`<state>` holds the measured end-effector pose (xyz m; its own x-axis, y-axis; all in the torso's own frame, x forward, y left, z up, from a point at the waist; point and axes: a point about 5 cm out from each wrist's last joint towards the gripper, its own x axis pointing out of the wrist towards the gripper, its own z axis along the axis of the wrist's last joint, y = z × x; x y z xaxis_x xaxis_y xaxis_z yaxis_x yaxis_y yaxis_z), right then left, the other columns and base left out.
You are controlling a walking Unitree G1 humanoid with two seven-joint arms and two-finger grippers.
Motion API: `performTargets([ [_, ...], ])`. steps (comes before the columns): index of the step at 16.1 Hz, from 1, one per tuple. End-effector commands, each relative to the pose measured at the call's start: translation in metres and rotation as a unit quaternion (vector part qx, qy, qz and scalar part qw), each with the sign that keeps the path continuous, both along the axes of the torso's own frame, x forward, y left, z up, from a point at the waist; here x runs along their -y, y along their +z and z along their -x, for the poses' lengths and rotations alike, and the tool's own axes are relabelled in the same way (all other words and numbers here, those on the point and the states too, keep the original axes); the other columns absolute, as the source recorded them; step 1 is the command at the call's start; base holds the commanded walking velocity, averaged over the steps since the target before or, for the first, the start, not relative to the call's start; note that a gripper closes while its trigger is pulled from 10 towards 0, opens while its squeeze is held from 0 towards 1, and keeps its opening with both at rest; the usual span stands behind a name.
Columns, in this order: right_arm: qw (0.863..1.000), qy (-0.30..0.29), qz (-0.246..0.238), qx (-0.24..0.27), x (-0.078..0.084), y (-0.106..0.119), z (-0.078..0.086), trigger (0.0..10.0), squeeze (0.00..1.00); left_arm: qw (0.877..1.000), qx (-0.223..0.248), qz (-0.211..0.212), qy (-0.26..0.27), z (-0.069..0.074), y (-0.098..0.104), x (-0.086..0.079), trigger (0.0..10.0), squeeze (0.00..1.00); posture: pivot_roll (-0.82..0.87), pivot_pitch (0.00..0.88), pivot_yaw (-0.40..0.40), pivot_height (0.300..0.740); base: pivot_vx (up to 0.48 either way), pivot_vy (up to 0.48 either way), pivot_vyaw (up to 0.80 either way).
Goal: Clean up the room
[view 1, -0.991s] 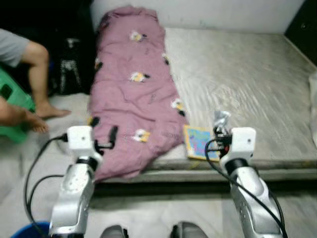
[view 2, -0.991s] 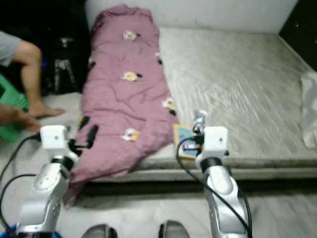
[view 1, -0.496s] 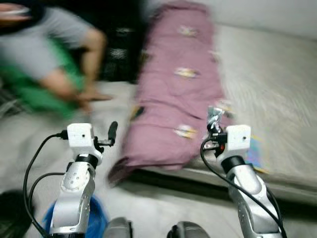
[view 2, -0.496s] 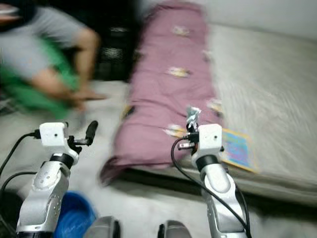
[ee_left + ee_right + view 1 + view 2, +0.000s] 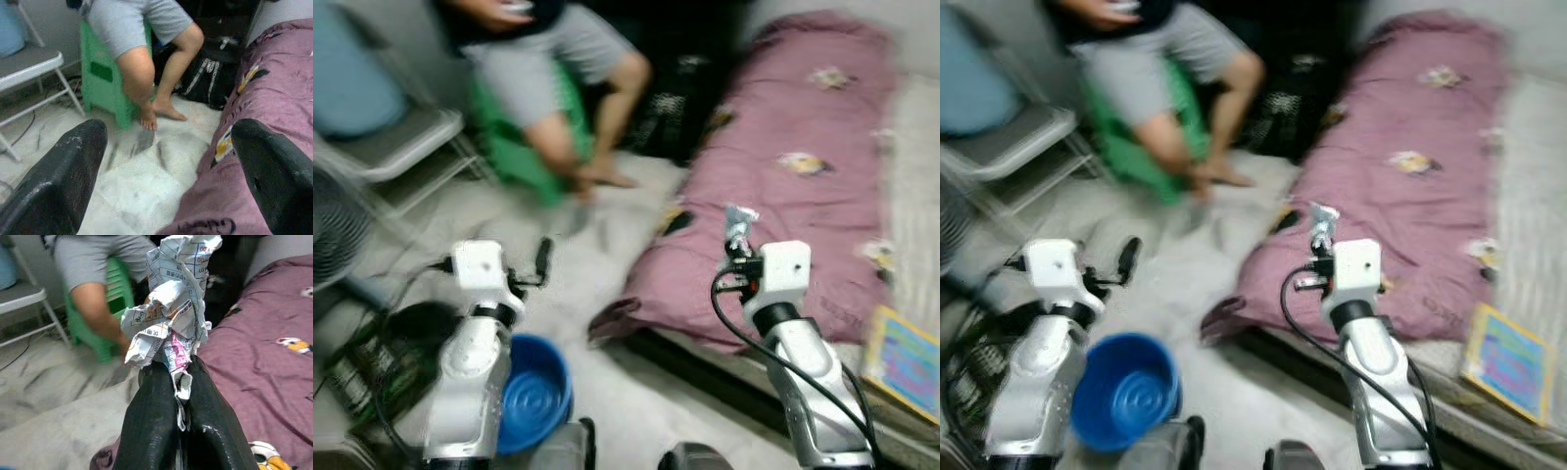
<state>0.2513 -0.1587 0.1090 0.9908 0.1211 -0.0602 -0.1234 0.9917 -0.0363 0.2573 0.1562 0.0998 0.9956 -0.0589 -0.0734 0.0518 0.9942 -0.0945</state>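
The likeliest trouble from here is a missed drop: the round blue plastic basin (image 5: 530, 397) sits on the pale floor low beside the robot's left arm, while the rubbish rides high on the right, well apart from it, and the eye views are smeared, so releasing before the body settles could put the paper on the floor or on the bedding. A second risk is the seated person in grey shorts (image 5: 540, 69) on the green plastic stool (image 5: 105, 83), whose bare feet rest on the floor near the white folding chair (image 5: 401, 147) and the black bag (image 5: 208, 73); a wide swing of either arm could come close to those legs. The left gripper (image 5: 542, 266) hovers above the floor ahead of the basin with its two black fingers (image 5: 63, 181) spread wide and nothing between them, touching nothing. The right gripper (image 5: 171, 382) is raised in front of the mauve quilt with small cartoon prints (image 5: 803, 176) that lies along the mattress, its fingers pressed tight together on the lower tail of a crumpled wad of printed white paper (image 5: 171, 303); most of the wad stands free above the tips, so the pinch looks shallow and a jolt could shake it loose. A colourful flat booklet (image 5: 901, 362) lies on the mattress edge at far right.
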Motion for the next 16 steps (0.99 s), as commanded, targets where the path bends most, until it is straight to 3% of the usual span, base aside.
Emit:
performTargets([
  [1, 1.0, -0.004, 0.002, -0.001, -0.0002, -0.001, 0.0003, 10.0, 0.0, 1.0, -0.006, -0.008, 0.011, 0.0005, -0.0008, -0.0052, 10.0, 0.0, -0.05, 0.099, -0.018, 0.74, 0.0, 0.0, 0.8],
  [9, 1.0, -0.004, 0.004, -0.001, 0.0001, -0.003, -0.0012, 10.0, 0.0, 1.0, -0.007, -0.017, 0.004, -0.0009, -0.0002, -0.0023, 10.0, 0.0, -0.05, 0.1, -0.017, 0.74, 0.0, 0.0, 0.8],
  [11, 1.0, -0.003, 0.002, -0.004, -0.0014, -0.0044, -0.0003, 10.0, 0.0, 1.0, -0.02, 0.003, -0.003, 0.0004, -0.0019, -0.0007, 10.0, 0.0, -0.05, 0.101, -0.014, 0.74, 0.0, 0.0, 0.8],
  [14, 1.0, -0.004, 0.002, -0.006, -0.0011, -0.0059, -0.0011, 10.0, 0.0, 1.0, -0.018, 0.001, -0.008, 0.0004, -0.0008, 0.0005, 10.0, 0.0, -0.05, 0.102, -0.012, 0.74, 0.0, 0.0, 0.77],
  [16, 1.0, -0.009, -0.005, -0.009, -0.0004, -0.007, -0.0006, 10.0, 0.0, 1.0, -0.018, 0.002, -0.014, 0.0004, -0.0004, 0.0013, 10.0, 0.0, -0.05, 0.102, -0.012, 0.74, 0.0, 0.0, 0.0],
])
